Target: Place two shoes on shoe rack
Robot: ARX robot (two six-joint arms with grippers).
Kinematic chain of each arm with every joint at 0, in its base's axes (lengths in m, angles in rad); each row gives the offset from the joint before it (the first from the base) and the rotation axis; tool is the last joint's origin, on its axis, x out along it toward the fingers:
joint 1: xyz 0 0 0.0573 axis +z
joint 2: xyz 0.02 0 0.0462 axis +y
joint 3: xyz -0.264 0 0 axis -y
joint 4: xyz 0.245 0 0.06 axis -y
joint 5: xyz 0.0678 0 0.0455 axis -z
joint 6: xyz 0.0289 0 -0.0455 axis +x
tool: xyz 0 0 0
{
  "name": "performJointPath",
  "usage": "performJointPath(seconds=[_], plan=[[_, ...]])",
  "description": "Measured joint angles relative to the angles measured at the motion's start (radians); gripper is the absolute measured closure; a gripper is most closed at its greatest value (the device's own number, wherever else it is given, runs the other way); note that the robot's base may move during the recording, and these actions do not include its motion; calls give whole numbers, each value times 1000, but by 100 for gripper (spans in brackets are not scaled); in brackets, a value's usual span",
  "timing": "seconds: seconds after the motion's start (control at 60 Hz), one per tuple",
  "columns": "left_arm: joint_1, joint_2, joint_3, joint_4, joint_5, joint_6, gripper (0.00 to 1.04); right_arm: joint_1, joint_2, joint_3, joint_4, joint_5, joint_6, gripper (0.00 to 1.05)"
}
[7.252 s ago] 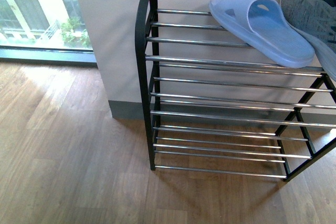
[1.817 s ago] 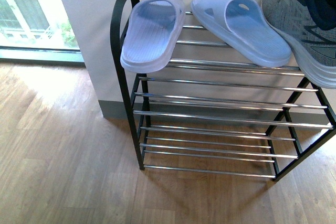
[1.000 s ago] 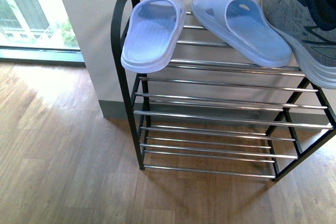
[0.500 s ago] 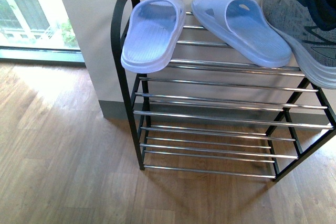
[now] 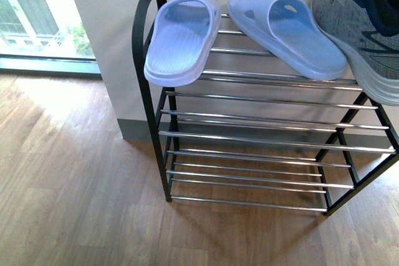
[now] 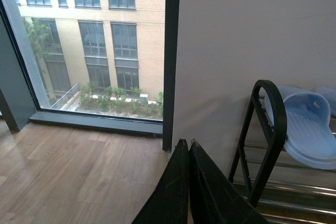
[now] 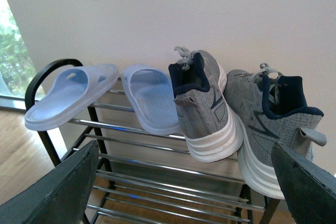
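The shoe rack [image 5: 149,91] stands against the wall, black arched frame and chrome rods. On its top tier lie two pale blue slippers, one [image 5: 181,38] at the left end and one [image 5: 287,32] beside it. Two grey sneakers [image 7: 202,108] [image 7: 273,124] sit to their right, heels outward; one [image 5: 361,23] shows in the front view. My left gripper [image 6: 185,148] is shut with nothing in it, off the rack's left end [image 6: 270,129]. My right gripper [image 7: 184,182] is open and empty, facing the rack [image 7: 157,163] from a distance.
Wood floor [image 5: 68,185] spreads in front and to the left of the rack. A floor-level window [image 5: 37,17] with a dark sill is at the far left, a white wall [image 5: 112,42] behind the rack. The lower tiers [image 5: 249,166] hold nothing.
7.3 s ago only one slipper lay on the top tier; now a second slipper lies at its left end. Over the last second nothing on the rack has visibly moved.
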Motion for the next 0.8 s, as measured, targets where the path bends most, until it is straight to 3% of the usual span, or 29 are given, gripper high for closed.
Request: performJointPath(seconds=[0.05, 0.117, 0.65, 0.8], plan=[[0, -18, 0, -21, 0, 0, 103, 0, 0, 0, 0, 0, 0, 9], [0, -142, 0, -174, 0, 0, 103, 0, 0, 0, 0, 0, 0, 9], [1, -166, 0, -187, 0, 1, 103, 0, -1, 0, 0, -2, 0, 9], [1, -166, 0, -187, 0, 1, 76, 0, 0, 0, 0, -2, 0, 9]])
